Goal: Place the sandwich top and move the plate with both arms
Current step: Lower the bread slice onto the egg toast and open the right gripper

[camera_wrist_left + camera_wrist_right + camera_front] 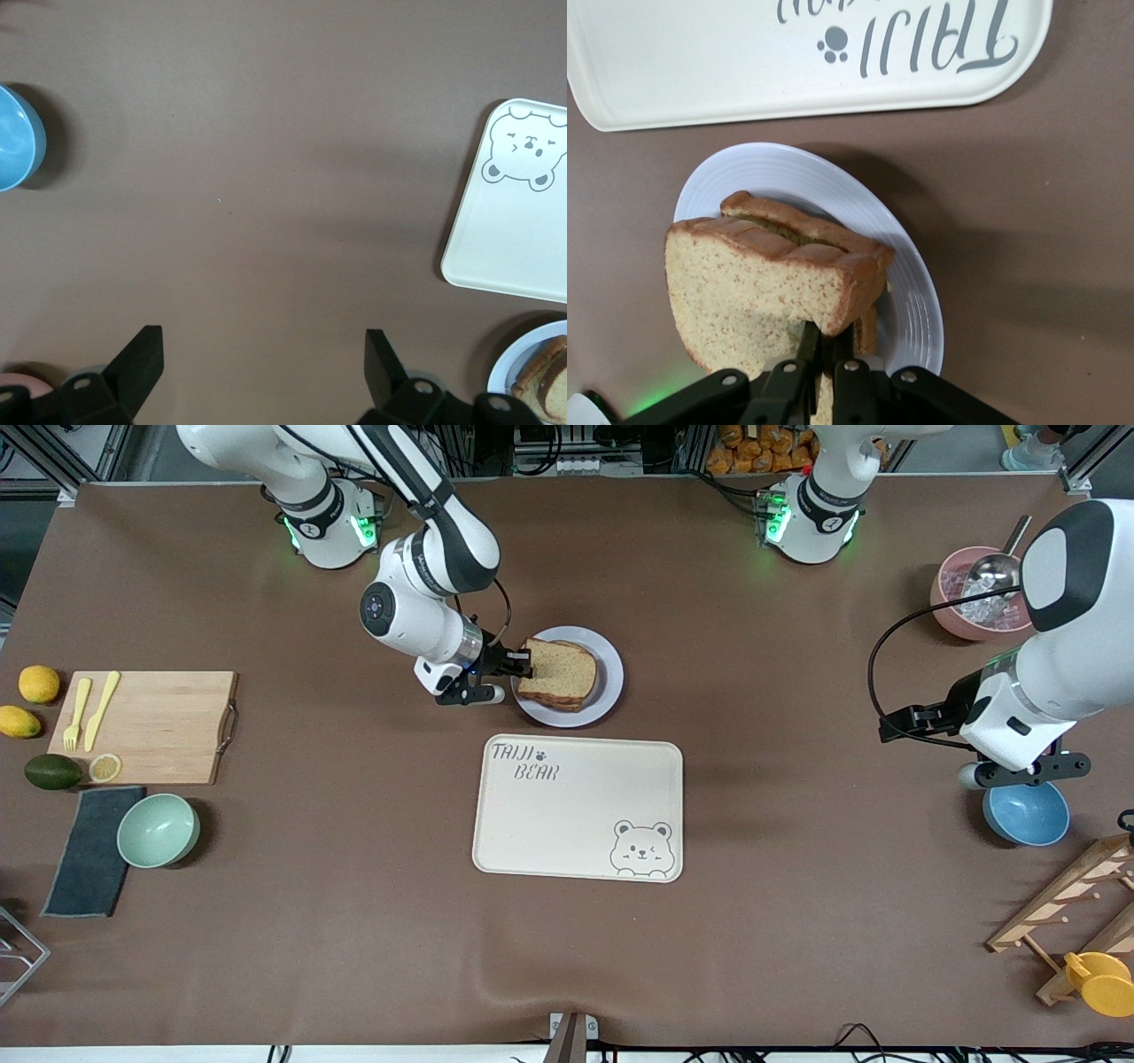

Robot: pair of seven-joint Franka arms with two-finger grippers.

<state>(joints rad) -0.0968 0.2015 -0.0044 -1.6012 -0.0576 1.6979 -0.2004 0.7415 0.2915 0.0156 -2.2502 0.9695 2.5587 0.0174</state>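
Note:
The sandwich top (560, 670), a light-brown wholemeal slice with a darker crust, is over the pale round plate (611, 684). My right gripper (521, 662) is shut on its edge at the side toward the right arm's end of the table. In the right wrist view the fingers (808, 343) pinch the slice (744, 292) above a lower slice of bread (775, 215) on the plate (914, 305). I cannot tell whether the two slices touch. My left gripper (889, 726) hangs open and empty over bare table near the blue bowl (1026, 813); its fingers (142, 354) stand wide apart.
The cream bear tray (576, 815) lies just nearer the camera than the plate. A cutting board (151, 726) with yellow cutlery, lemons, an avocado, a green bowl (158, 830) and a dark cloth are at the right arm's end. A pink bowl (961, 615) and wooden rack (1072, 903) are at the left arm's end.

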